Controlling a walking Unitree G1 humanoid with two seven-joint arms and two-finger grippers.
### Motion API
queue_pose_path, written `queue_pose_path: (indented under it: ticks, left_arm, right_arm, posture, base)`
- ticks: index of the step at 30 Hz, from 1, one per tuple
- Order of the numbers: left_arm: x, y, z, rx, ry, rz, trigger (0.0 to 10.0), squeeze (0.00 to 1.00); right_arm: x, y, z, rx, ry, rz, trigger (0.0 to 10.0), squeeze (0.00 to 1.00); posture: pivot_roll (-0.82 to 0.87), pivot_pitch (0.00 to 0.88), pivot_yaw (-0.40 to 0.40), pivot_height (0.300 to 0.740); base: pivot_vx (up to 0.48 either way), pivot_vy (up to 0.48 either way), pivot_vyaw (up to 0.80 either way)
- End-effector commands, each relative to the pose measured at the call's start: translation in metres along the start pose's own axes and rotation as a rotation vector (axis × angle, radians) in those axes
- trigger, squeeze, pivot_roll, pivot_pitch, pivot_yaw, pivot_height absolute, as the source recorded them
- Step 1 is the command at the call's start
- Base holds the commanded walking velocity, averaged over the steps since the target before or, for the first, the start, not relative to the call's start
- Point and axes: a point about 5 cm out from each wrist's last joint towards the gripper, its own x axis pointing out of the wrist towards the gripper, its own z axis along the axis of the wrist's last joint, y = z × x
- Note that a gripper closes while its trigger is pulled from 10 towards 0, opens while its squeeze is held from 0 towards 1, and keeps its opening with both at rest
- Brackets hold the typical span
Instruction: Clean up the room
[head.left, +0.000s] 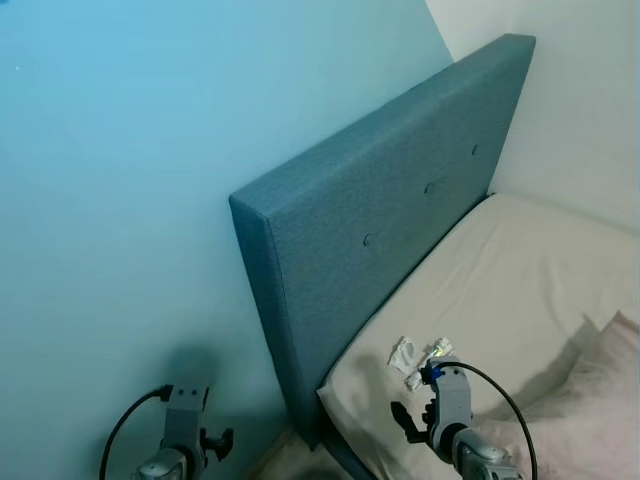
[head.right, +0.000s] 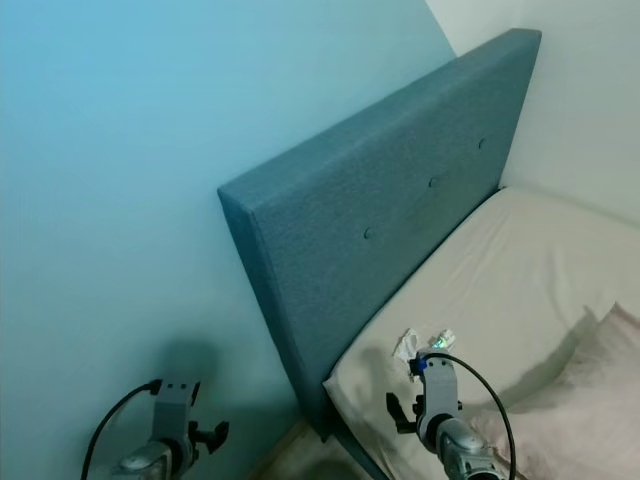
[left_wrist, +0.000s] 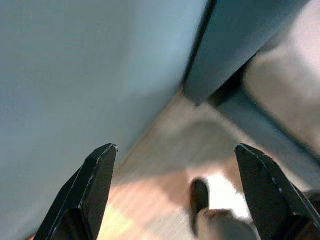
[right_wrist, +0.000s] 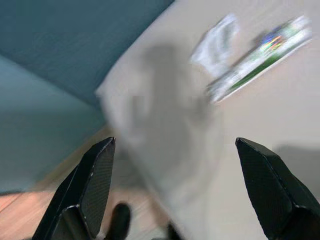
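Observation:
Two pieces of litter lie on the beige mattress (head.left: 520, 270) near its head corner: a crumpled white wrapper (right_wrist: 216, 44) and a long white-and-green wrapper (right_wrist: 260, 57) beside it. In the left eye view they show as the white wrapper (head.left: 403, 352) and the green one (head.left: 437, 351). My right gripper (right_wrist: 175, 142) hangs open above the mattress corner, short of the wrappers, with nothing between its fingers. My left gripper (left_wrist: 175, 147) is open and holds nothing, over the wooden floor (left_wrist: 160, 165) between the wall and the bed.
A blue padded headboard (head.left: 400, 200) stands against the light blue wall (head.left: 120, 180). A pinkish pillow (head.left: 595, 400) lies on the mattress at the right. The bed frame's corner (left_wrist: 225, 60) is close to the left gripper.

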Motion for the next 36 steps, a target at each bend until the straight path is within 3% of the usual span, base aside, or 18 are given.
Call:
queue_pose_path:
  ticks: [1,2,5,10,15,24,27,29,30,32,34,36]
  left_arm:
    - [0.006,-0.015,0.020,0.007,-0.087,-0.089,10.0,0.00]
    - [0.006,-0.015,0.020,0.007,-0.087,-0.089,10.0,0.00]
    - [0.012,-0.040,0.050,0.043,-0.203,-0.283,10.0,0.00]
    - [0.011,-0.053,0.066,0.072,-0.247,-0.445,10.0,0.00]
    - [0.011,-0.055,0.067,0.120,-0.247,-0.469,10.0,0.00]
    - [0.009,-0.048,0.060,0.090,-0.253,-0.434,10.0,0.00]
    - [0.006,-0.048,0.056,0.067,-0.262,-0.476,10.0,0.00]
    - [0.001,-0.053,0.054,0.046,-0.287,-0.577,10.0,0.00]
    - [0.001,-0.053,0.054,0.046,-0.287,-0.577,10.0,0.00]
    - [-0.010,-0.062,0.056,0.064,-0.337,-0.756,10.0,0.00]
    - [-0.019,-0.068,0.060,0.094,-0.375,-0.859,10.0,0.00]
    - [-0.024,-0.070,0.066,0.112,-0.408,-0.880,10.0,0.00]
  right_arm:
    - [0.003,-0.009,0.023,0.009,-0.074,-0.050,10.0,0.00]
    - [0.003,-0.009,0.023,0.009,-0.074,-0.050,10.0,0.00]
    - [0.003,-0.018,0.047,0.015,-0.151,-0.086,10.0,0.00]
    - [0.005,-0.020,0.064,-0.004,-0.190,-0.100,10.0,0.00]
    - [0.006,-0.018,0.069,-0.015,-0.198,-0.107,10.0,0.00]
    - [0.010,-0.009,0.075,-0.022,-0.201,-0.094,10.0,0.00]
    - [0.011,-0.010,0.082,-0.038,-0.216,-0.103,10.0,0.00]
    - [0.010,-0.014,0.093,-0.052,-0.244,-0.120,10.0,0.00]
    - [0.010,-0.014,0.093,-0.052,-0.244,-0.120,10.0,0.00]
    - [0.007,-0.022,0.115,-0.062,-0.310,-0.145,10.0,0.00]
    - [0.004,-0.025,0.135,-0.064,-0.370,-0.150,10.0,0.00]
    - [0.002,-0.024,0.151,-0.062,-0.422,-0.134,10.0,0.00]
  posture:
    - [-0.11,0.052,0.057,0.701]
    - [-0.11,0.052,0.057,0.701]
    - [-0.10,0.048,0.053,0.686]
    - [-0.09,0.054,0.056,0.666]
    - [-0.09,0.059,0.058,0.646]
    - [-0.08,0.109,0.056,0.611]
    - [-0.07,0.128,0.056,0.601]
    - [-0.06,0.147,0.057,0.591]
    - [-0.06,0.147,0.057,0.591]
    - [-0.05,0.186,0.062,0.581]
    - [-0.04,0.204,0.063,0.571]
    - [-0.03,0.223,0.064,0.561]
  base:
    - [0.000,0.000,0.00]
    - [0.000,0.000,0.00]
    - [0.000,0.000,0.00]
    - [0.000,0.000,0.00]
    - [0.000,0.000,0.00]
    - [0.000,0.000,0.00]
    - [0.000,0.000,0.00]
    - [0.000,0.000,0.00]
    - [0.000,0.000,0.00]
    - [0.000,0.000,0.00]
    - [0.000,0.000,0.00]
    - [0.000,0.000,0.00]
